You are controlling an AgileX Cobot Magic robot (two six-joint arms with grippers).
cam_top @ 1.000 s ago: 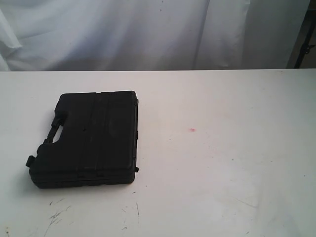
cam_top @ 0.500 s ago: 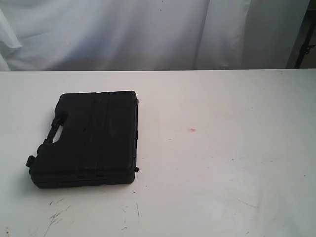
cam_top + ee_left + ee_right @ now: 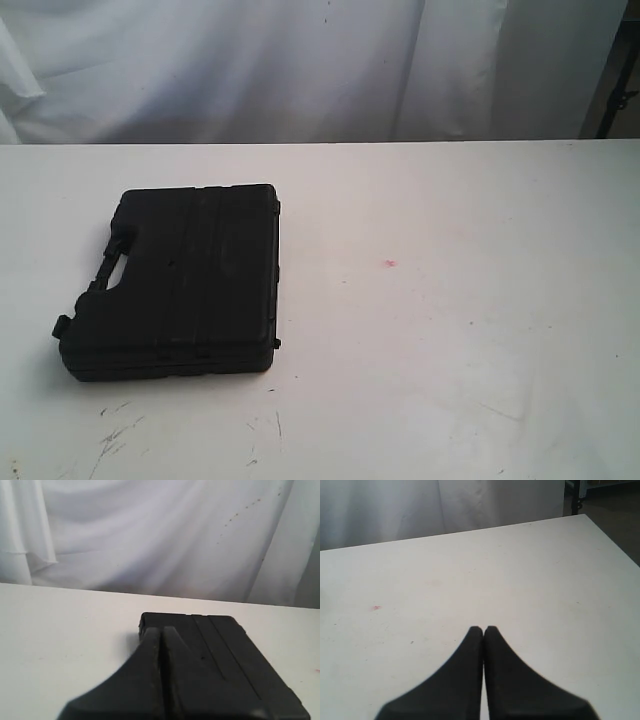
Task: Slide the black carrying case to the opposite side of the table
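Arms are outside my exterior view, so pose is hard to read. Both wrist cameras look low across the surface [image 3: 450,300] toward the drape [image 3: 300,60]. Case [image 3: 180,280] lies flat and closed at 9 o'clock on the surface, handle [image 3: 112,268] on its 9 o'clock edge. In the left wrist view its near end is cut off and partly hidden behind the left fingers [image 3: 145,680], which are pressed together, holding nothing. They don't touch the case. Right fingers [image 3: 460,680] are pressed together too, empty, over bare surface near a red speck [image 3: 375,608].
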